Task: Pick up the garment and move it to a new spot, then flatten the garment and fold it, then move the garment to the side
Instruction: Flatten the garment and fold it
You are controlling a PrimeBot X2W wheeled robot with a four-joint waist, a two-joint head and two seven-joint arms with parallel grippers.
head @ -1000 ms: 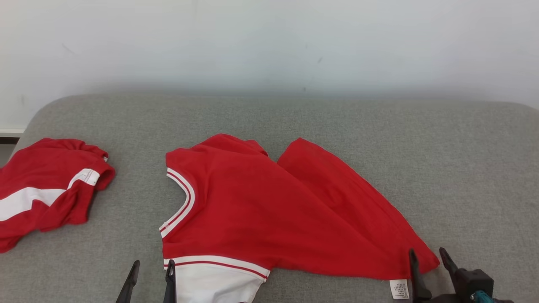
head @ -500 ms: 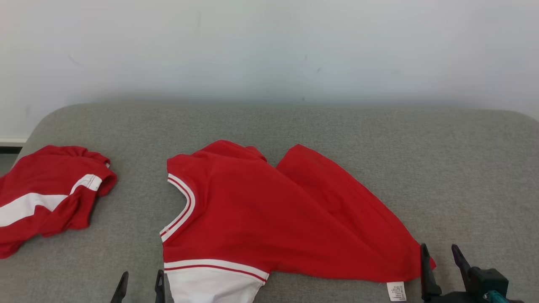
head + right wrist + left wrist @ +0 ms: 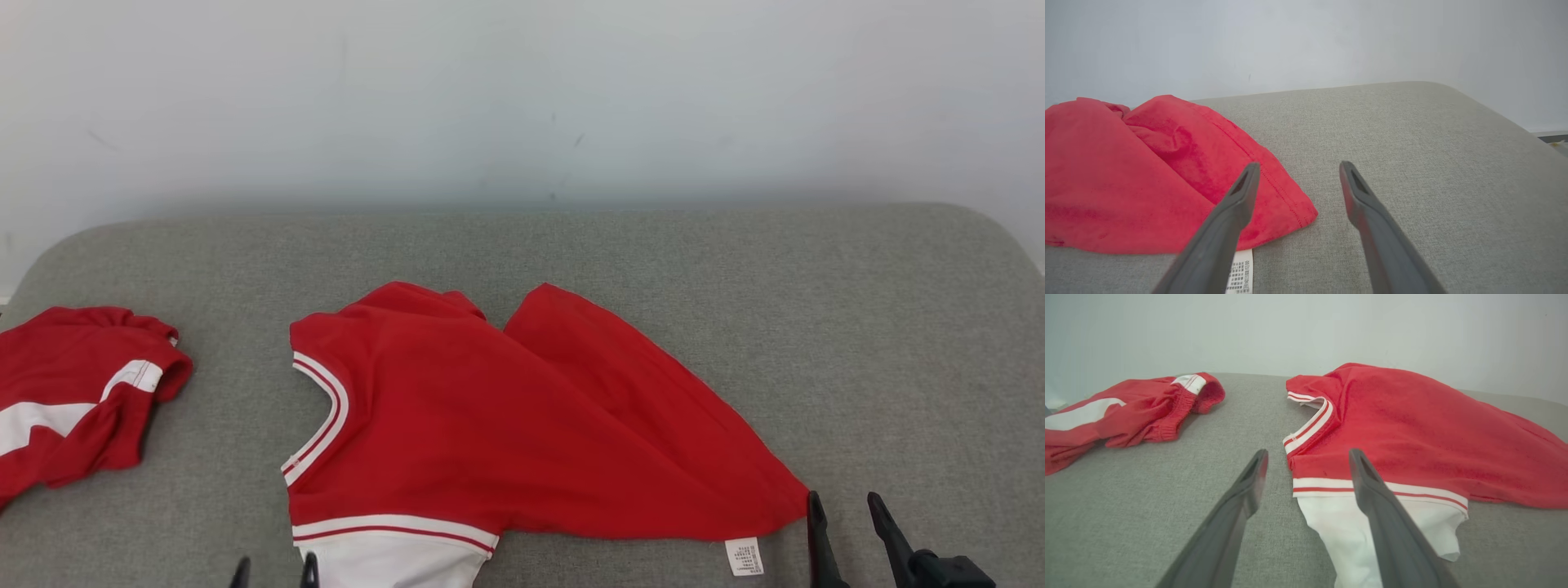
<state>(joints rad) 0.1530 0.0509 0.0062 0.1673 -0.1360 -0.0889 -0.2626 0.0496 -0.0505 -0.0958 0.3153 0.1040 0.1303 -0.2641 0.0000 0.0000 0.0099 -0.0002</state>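
Note:
A red garment point(image 3: 506, 425) with a white-striped neckline and a white sleeve lies spread in the middle of the grey padded surface point(image 3: 898, 343). Its hem corner with a white label point(image 3: 744, 557) points to the front right. My left gripper point(image 3: 274, 572) stands open at the bottom edge, just left of the white sleeve point(image 3: 1355, 531); in the left wrist view its fingers point(image 3: 1249, 486) straddle the sleeve's edge above the cloth. My right gripper point(image 3: 847, 523) is open beside the hem corner point(image 3: 1294, 212), holding nothing.
A second red garment point(image 3: 73, 400) with white stripes lies bunched at the left edge of the surface, also in the left wrist view point(image 3: 1126, 412). A pale wall point(image 3: 522, 90) rises behind. Bare grey padding spreads to the right of the garment point(image 3: 1412, 155).
The head camera has shifted, sliding the whole scene left and slightly down. Both grippers have dropped lower in the head view, drawn back from the garment's near edge; both stay open.

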